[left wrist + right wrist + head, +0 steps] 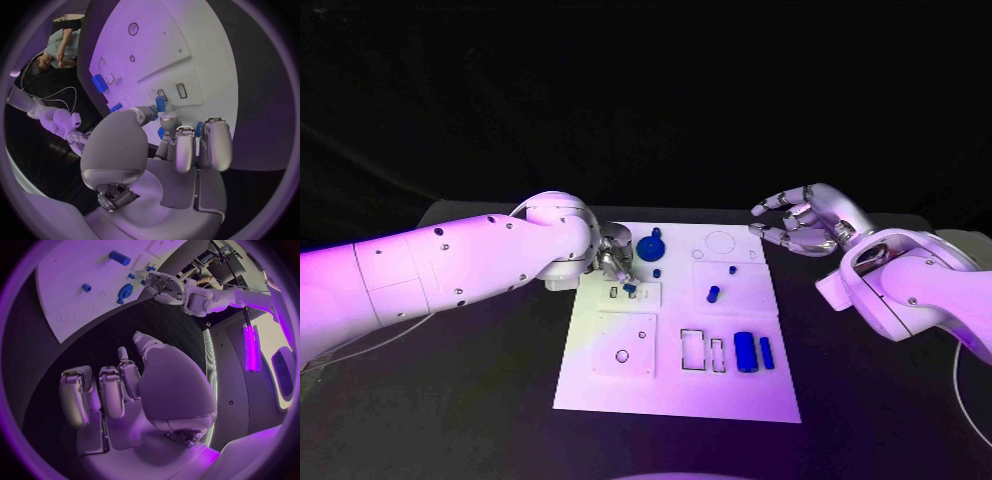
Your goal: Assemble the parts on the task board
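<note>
Task board (678, 390) mid-table. Left hand (613, 262) at its far-left corner, pinching a small blue part (160, 103) over a slot there. Right hand (802, 222) hovers off the far-right corner, fingers curled, empty. Two blue blocks (753, 352) lie loose near-right; judged early-to-midway.

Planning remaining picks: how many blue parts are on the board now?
7 visible: round one and tiny one far side, three small near middle, two cylinders near side. Left hand may hide more.
</note>
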Motion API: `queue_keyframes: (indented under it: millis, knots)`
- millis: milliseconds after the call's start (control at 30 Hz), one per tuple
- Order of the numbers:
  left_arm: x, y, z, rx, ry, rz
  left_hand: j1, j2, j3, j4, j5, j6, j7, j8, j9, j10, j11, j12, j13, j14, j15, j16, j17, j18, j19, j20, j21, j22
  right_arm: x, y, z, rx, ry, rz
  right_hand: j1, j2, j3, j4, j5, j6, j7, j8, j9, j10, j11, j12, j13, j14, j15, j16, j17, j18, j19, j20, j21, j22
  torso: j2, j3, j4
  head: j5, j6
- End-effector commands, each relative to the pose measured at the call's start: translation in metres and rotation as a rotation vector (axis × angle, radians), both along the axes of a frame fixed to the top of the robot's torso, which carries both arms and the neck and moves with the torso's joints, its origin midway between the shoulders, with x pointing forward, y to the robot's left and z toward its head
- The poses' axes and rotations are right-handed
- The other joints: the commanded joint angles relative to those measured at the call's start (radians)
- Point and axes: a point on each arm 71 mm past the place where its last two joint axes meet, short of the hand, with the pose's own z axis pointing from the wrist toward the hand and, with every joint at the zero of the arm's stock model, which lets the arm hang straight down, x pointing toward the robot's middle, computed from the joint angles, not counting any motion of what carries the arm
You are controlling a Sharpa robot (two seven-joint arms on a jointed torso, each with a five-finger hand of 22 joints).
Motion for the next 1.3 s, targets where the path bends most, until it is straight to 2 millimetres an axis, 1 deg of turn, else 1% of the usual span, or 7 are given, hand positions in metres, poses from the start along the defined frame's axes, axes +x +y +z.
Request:
queue_keyframes:
  millis: [33, 433, 533, 633, 733, 867, 1300]
  knots:
    - [-0.0015, -0.0025, -0.0022, 0.003, 0.019, -0.013, -0.002, -0.009, 0.212, -0.206, 0.004, 0.01, 0.0, 0.002, 0.001, 0.009, 0.002, 0.007, 0.002, 0.104, -0.001, 0.006, 0.263, -0.014, 0.006, -0.002, 0.003, -0.001, -0.0005, 0.0013, -0.0002, -0.002, -0.002, 0.012, -0.012, -0.001, 0.004, 0.002, 0.007, 0.007, 0.003, 0.003, 0.001, 0.0, -0.004, -0.001, 0.099, 0.102, -0.007, -0.003, 0.251, -0.007, 0.105, -0.008, 0.005, 0.263, 0.0, 0.0, -0.0005, -0.001, -0.002]
    - [-0.0035, -0.0028, -0.0059, 0.015, 0.038, -0.02, -0.011, -0.015, 0.223, -0.207, 0.021, 0.017, -0.001, 0.0, 0.005, 0.016, 0.001, 0.012, 0.007, 0.104, -0.003, 0.006, 0.263, -0.014, 0.006, -0.003, 0.004, 0.0, -0.0002, 0.0019, -0.0007, -0.003, 0.0, 0.013, -0.012, -0.001, 0.004, 0.002, 0.007, 0.007, 0.003, 0.003, 0.001, 0.0, -0.004, -0.001, 0.099, 0.102, -0.007, -0.003, 0.251, -0.007, 0.105, -0.008, 0.005, 0.263, -0.001, 0.001, 0.0001, -0.001, -0.006]
    - [-0.0041, -0.0023, -0.0066, 0.02, 0.045, -0.024, -0.017, -0.02, 0.229, -0.209, 0.039, 0.021, -0.002, -0.002, 0.008, 0.019, -0.001, 0.013, 0.008, 0.104, -0.004, 0.006, 0.263, -0.014, 0.006, -0.003, 0.004, 0.0, -0.0001, 0.0021, -0.0009, -0.004, 0.001, 0.014, -0.012, -0.001, 0.004, 0.002, 0.007, 0.007, 0.003, 0.003, 0.001, 0.0, -0.004, -0.001, 0.099, 0.102, -0.007, -0.003, 0.251, -0.007, 0.105, -0.008, 0.005, 0.263, -0.001, 0.0008, -0.0003, 0.0, -0.006]
    - [-0.0043, -0.0017, -0.007, 0.024, 0.049, -0.025, -0.019, -0.021, 0.231, -0.209, 0.046, 0.023, -0.003, -0.003, 0.009, 0.02, -0.001, 0.013, 0.009, 0.104, -0.004, 0.006, 0.263, -0.014, 0.006, -0.004, 0.004, 0.0, -0.0001, 0.0021, -0.0011, -0.004, 0.002, 0.014, -0.012, -0.001, 0.004, 0.002, 0.007, 0.007, 0.003, 0.003, 0.001, 0.0, -0.004, -0.001, 0.099, 0.102, -0.007, -0.003, 0.251, -0.007, 0.105, -0.008, 0.005, 0.263, -0.001, 0.0008, -0.0007, 0.0, -0.008]
    - [-0.0046, -0.0013, -0.0074, 0.028, 0.053, -0.027, -0.026, -0.025, 0.235, -0.211, 0.071, 0.027, -0.004, -0.004, 0.014, 0.024, -0.002, 0.015, 0.011, 0.104, -0.005, 0.006, 0.263, -0.014, 0.006, -0.005, 0.004, 0.001, -0.0001, 0.0021, -0.0012, -0.004, 0.002, 0.014, -0.012, -0.001, 0.004, 0.002, 0.007, 0.007, 0.003, 0.003, 0.001, 0.0, -0.004, -0.001, 0.099, 0.102, -0.007, -0.003, 0.251, -0.007, 0.105, -0.008, 0.005, 0.263, -0.001, 0.001, -0.0005, 0.0, -0.009]
    - [-0.0049, -0.0009, -0.0076, 0.03, 0.056, -0.029, -0.03, -0.028, 0.236, -0.213, 0.09, 0.031, -0.005, -0.005, 0.017, 0.028, -0.003, 0.018, 0.016, 0.104, -0.006, 0.006, 0.263, -0.014, 0.006, -0.005, 0.005, 0.002, 0.0, 0.0022, -0.0015, -0.004, 0.003, 0.014, -0.012, -0.001, 0.004, 0.002, 0.007, 0.007, 0.003, 0.003, 0.001, 0.0, -0.004, -0.001, 0.099, 0.102, -0.007, -0.003, 0.251, -0.007, 0.105, -0.008, 0.005, 0.263, -0.001, 0.0007, -0.0002, 0.0, -0.01]
    - [-0.0053, -0.0016, -0.0072, 0.023, 0.055, -0.024, -0.038, -0.026, 0.237, -0.211, 0.108, 0.036, -0.006, -0.006, 0.021, 0.034, -0.004, 0.024, 0.022, 0.104, -0.007, 0.006, 0.263, -0.015, 0.007, -0.006, 0.006, 0.006, -0.0001, 0.0026, -0.002, -0.004, 0.004, 0.015, -0.013, -0.002, 0.006, 0.002, 0.007, 0.007, 0.002, 0.005, 0.001, 0.001, -0.005, -0.001, 0.099, 0.102, -0.008, -0.003, 0.251, -0.007, 0.105, -0.008, 0.005, 0.263, 0.001, 0.0015, -0.0004, 0.0, -0.013]
